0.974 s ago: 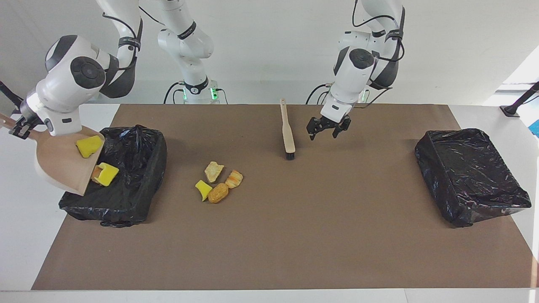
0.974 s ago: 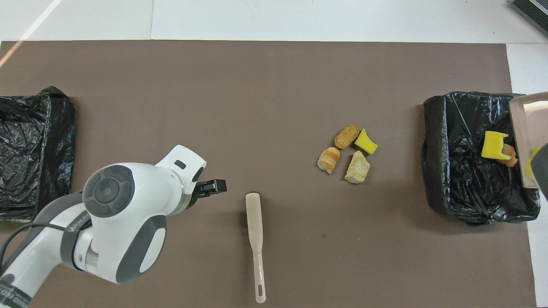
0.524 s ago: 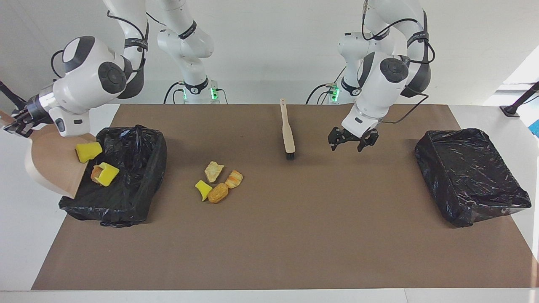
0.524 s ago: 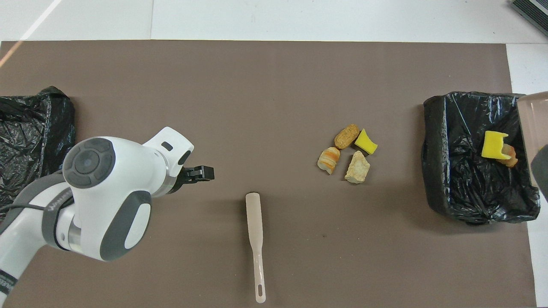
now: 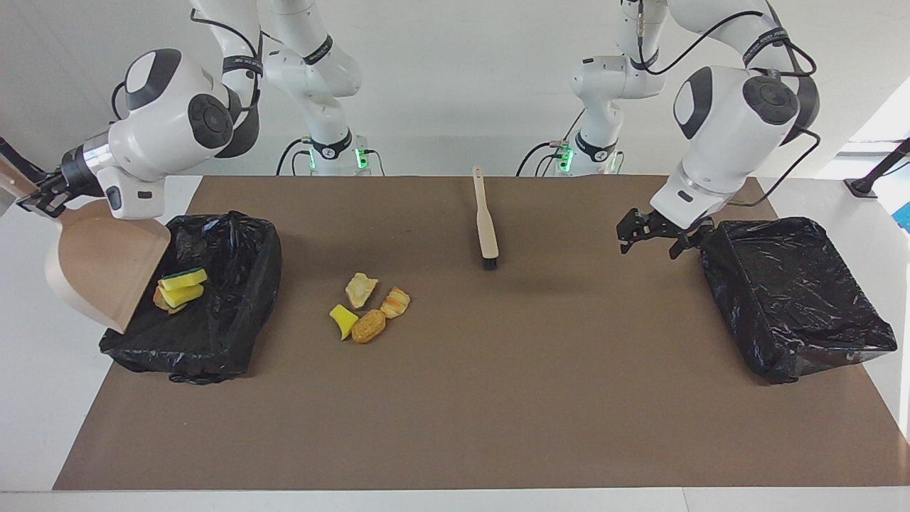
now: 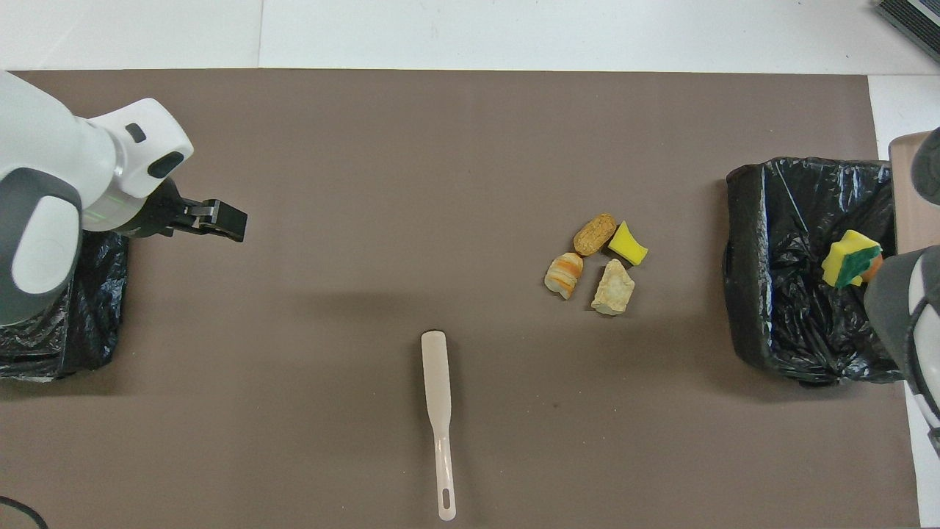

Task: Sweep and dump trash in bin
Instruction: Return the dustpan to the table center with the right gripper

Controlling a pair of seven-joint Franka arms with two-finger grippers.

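Starting nearest the robots, we see the brush point(image 5: 486, 227) point(image 6: 438, 397) lying flat on the brown mat point(image 5: 498, 398) about midway between the two arms, its handle toward the robots and its dark bristles pointing away. The right gripper point(image 5: 39, 200) is clamped tight on the handle of the beige dustpan point(image 5: 99, 274) point(image 6: 907, 191), which it holds tilted with its open lip over the edge of the black-lined bin point(image 5: 213, 334) point(image 6: 778, 308) at the right arm's end of the table. Inside that bin, just below the lip, we see part of the trash: yellow sponge pieces point(image 5: 181, 288) point(image 6: 850, 257), one green-backed, with an orange lump under them. The left gripper point(image 5: 654, 238) point(image 6: 220, 218) hangs with its fingers spread wide and nothing between them, over the mat just beside the second bin point(image 5: 789, 299) point(image 6: 88, 308) at the left arm's end. Farther out, between the brush and the first bin, four scraps sit on the mat in a tight cluster: a pale beige chunk point(image 5: 361, 289) point(image 6: 613, 286), a striped bread-like piece point(image 5: 395, 302) point(image 6: 564, 273), a round brown lump point(image 5: 368, 326) point(image 6: 595, 234) and a yellow sponge wedge point(image 5: 343, 320) point(image 6: 628, 244), the last two touching.
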